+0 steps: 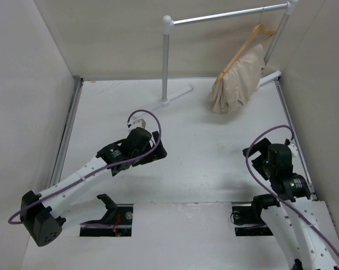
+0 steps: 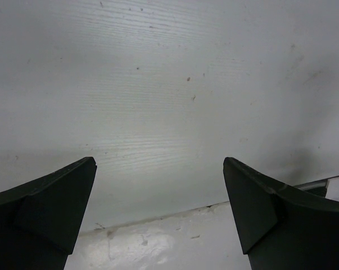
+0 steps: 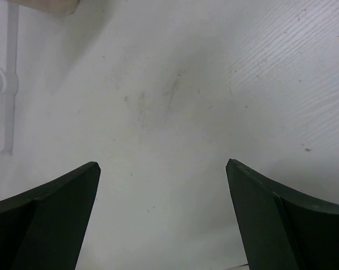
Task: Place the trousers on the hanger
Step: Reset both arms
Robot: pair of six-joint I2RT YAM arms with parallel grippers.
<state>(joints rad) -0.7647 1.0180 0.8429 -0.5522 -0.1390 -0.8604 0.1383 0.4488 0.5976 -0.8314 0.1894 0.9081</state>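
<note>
The beige trousers (image 1: 237, 81) hang folded over the light-brown wooden hanger (image 1: 247, 44), their lower end hanging above the table at the back right. The hanger's hook is on the white rail (image 1: 225, 17). A corner of the trousers (image 3: 51, 5) shows at the top left of the right wrist view. My left gripper (image 1: 136, 121) is open and empty over the table's middle left; in its wrist view (image 2: 159, 169) only bare table and the white ledge at its front edge show between the fingers. My right gripper (image 1: 252, 153) is open and empty at the right, its wrist view (image 3: 162, 171) over bare table.
The white garment rail stands at the back on a post (image 1: 165, 59) with a foot (image 1: 177, 95), which also shows in the right wrist view (image 3: 9, 84). White walls enclose the table on the left, back and right. Two cut-outs (image 1: 107, 219) lie near the arm bases.
</note>
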